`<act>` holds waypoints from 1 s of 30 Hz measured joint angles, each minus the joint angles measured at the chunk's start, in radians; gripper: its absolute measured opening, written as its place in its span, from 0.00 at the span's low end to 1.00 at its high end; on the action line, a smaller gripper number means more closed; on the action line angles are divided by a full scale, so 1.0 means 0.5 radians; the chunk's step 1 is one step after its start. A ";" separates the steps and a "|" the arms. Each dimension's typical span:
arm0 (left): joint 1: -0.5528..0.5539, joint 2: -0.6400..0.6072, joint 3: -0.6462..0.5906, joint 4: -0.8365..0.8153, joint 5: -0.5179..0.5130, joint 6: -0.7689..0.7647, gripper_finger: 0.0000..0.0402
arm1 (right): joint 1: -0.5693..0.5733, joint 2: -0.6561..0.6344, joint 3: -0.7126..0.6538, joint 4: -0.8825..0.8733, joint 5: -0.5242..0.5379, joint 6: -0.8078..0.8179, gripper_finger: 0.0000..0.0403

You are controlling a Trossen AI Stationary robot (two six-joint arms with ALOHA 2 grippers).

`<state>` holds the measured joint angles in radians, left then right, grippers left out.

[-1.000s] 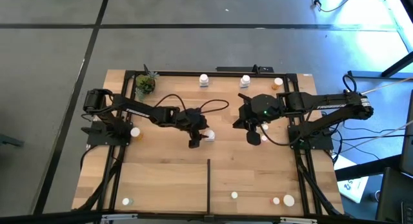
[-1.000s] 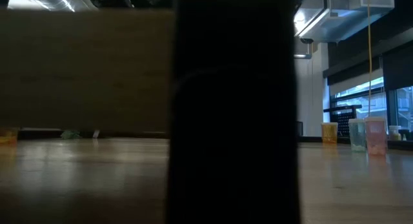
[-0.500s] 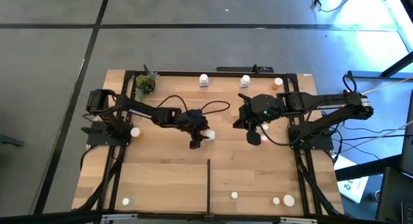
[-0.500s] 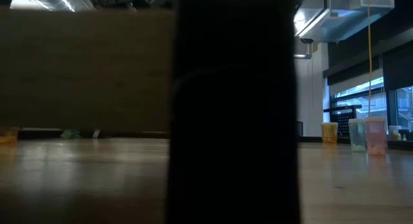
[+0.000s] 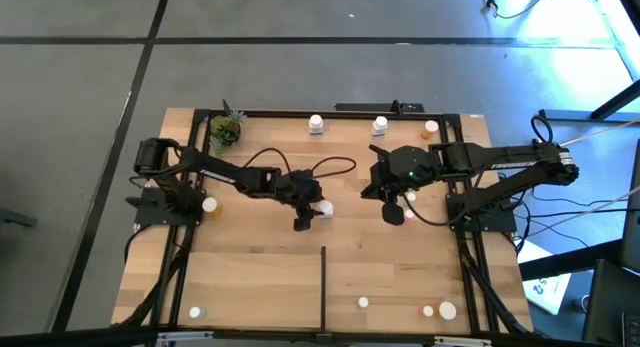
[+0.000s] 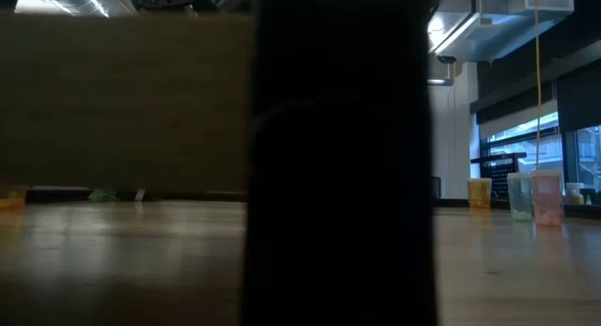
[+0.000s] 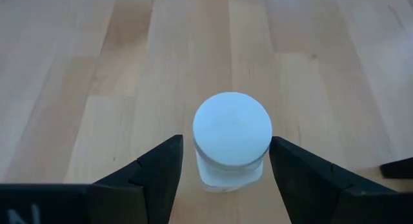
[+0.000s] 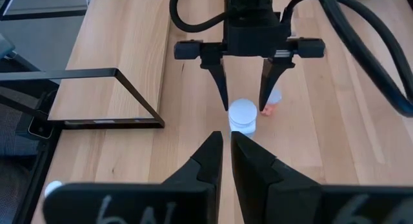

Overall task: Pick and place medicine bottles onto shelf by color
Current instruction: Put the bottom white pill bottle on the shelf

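White bottle (image 7: 232, 139) stands between left hand (image 7: 226, 175) fingers (spread, not touching).

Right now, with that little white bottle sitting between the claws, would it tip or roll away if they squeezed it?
The white bottle looks squat and upright, so it probably won't tip easily. Knocked over, its round body would likely roll. The left gripper straddles it with small gaps, so an even squeeze should hold.
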<state>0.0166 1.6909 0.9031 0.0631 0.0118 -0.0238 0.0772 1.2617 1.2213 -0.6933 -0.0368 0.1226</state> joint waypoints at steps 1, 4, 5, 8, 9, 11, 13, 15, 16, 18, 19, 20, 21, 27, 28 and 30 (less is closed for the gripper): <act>0.000 0.001 0.000 0.001 -0.010 0.000 0.56 | 0.000 0.000 0.000 0.000 0.001 0.000 0.09; 0.000 0.000 0.000 0.000 -0.016 0.001 0.56 | 0.000 0.000 0.000 0.000 0.000 -0.007 0.09; 0.000 0.000 0.000 -0.001 -0.017 0.001 0.56 | 0.000 0.000 0.000 0.000 0.000 -0.007 0.09; 0.001 0.001 0.000 -0.003 -0.042 0.002 0.56 | 0.000 0.000 0.001 0.000 0.000 -0.007 0.09; 0.001 0.000 0.000 -0.003 -0.056 0.002 0.56 | 0.000 0.000 0.000 0.000 0.000 -0.007 0.09; 0.001 0.000 0.000 -0.003 -0.064 0.002 0.56 | 0.000 0.000 0.000 0.000 0.000 -0.007 0.09; 0.001 0.000 0.000 -0.003 -0.064 0.002 0.55 | 0.000 0.000 0.000 0.000 0.000 -0.007 0.09; 0.001 0.000 0.000 -0.003 -0.064 0.002 0.54 | 0.000 0.000 0.000 0.000 0.000 -0.007 0.09; 0.001 0.000 0.000 -0.003 -0.064 0.002 0.54 | 0.000 0.000 0.001 0.000 0.000 -0.007 0.09; 0.001 0.000 0.000 -0.003 -0.064 0.002 0.52 | 0.000 0.000 0.000 0.000 0.000 -0.007 0.09; 0.001 0.000 0.000 -0.003 -0.064 0.008 0.51 | 0.000 0.000 0.000 0.000 0.000 -0.007 0.09; 0.001 0.000 0.000 -0.003 -0.064 0.015 0.50 | 0.000 0.000 0.000 0.000 0.000 -0.007 0.09; 0.001 0.001 0.000 -0.003 -0.064 0.017 0.49 | 0.000 0.000 0.000 0.000 0.000 -0.007 0.09; 0.001 0.000 0.000 -0.004 -0.064 0.018 0.42 | 0.000 0.000 0.001 0.000 0.000 -0.007 0.09; 0.001 0.000 0.000 -0.004 -0.064 0.018 0.41 | 0.000 0.000 0.000 0.000 0.000 -0.007 0.09; 0.001 0.000 -0.001 -0.004 -0.064 0.018 0.39 | 0.000 0.000 0.000 0.000 0.000 -0.007 0.09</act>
<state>0.0174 1.6909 0.9028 0.0612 -0.0200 -0.0150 0.0772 1.2617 1.2213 -0.6931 -0.0368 0.1192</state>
